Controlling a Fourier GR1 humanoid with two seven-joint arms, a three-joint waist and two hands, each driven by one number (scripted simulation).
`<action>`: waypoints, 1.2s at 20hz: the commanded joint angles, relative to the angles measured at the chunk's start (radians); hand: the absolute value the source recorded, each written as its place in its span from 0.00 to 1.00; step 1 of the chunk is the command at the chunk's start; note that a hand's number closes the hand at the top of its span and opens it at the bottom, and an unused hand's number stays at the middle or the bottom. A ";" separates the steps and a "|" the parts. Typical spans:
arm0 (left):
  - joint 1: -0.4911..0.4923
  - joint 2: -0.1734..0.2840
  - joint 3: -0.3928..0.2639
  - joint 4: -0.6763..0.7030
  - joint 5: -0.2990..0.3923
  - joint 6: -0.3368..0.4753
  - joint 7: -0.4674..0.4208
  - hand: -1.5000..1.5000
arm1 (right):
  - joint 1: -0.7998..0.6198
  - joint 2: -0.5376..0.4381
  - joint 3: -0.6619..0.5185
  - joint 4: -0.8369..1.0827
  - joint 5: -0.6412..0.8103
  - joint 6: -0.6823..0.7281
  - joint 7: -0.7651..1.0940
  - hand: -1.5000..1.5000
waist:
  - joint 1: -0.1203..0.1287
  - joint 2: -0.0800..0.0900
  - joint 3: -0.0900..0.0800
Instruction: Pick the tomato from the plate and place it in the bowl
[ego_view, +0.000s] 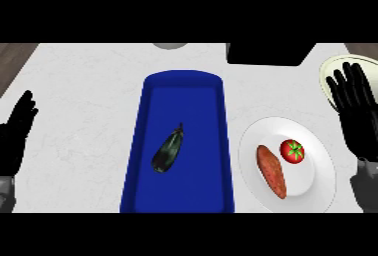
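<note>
The task had not begun. The tomato (292, 150) lay on the white plate (319, 185) beside a sweet potato (272, 171). The right hand (357, 105) hovered open, far right, over the bowl (330, 70). The left hand (18, 131) rested open at the left edge. Grasping and transfer remained.

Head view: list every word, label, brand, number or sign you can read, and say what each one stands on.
None: no readable text shows anywhere in the head view.
Round white plate: plain, no print.
Red tomato and orange sweet potato: no sticker or label.
Long blue tray with the dark eggplant: unmarked.
Pale bowl at the right edge: no writing visible.
Black object at the top: blank.
</note>
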 joint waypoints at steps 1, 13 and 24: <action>0.035 -0.066 -0.040 -0.120 0.015 0.008 0.053 0.50 | 0.043 -0.027 0.019 -0.029 0.063 0.024 -0.020 1.00 | -0.031 0.010 0.015; -0.052 -0.333 -0.235 -0.089 0.214 -0.177 -0.006 0.50 | 0.251 -0.082 0.124 -0.093 0.487 -0.231 -0.149 0.00 | -0.051 0.011 0.014; 0.002 -0.331 -0.249 -0.110 0.207 -0.197 -0.027 0.50 | 0.334 -0.363 0.232 -0.416 0.952 -0.183 0.541 0.00 | -0.042 0.008 0.008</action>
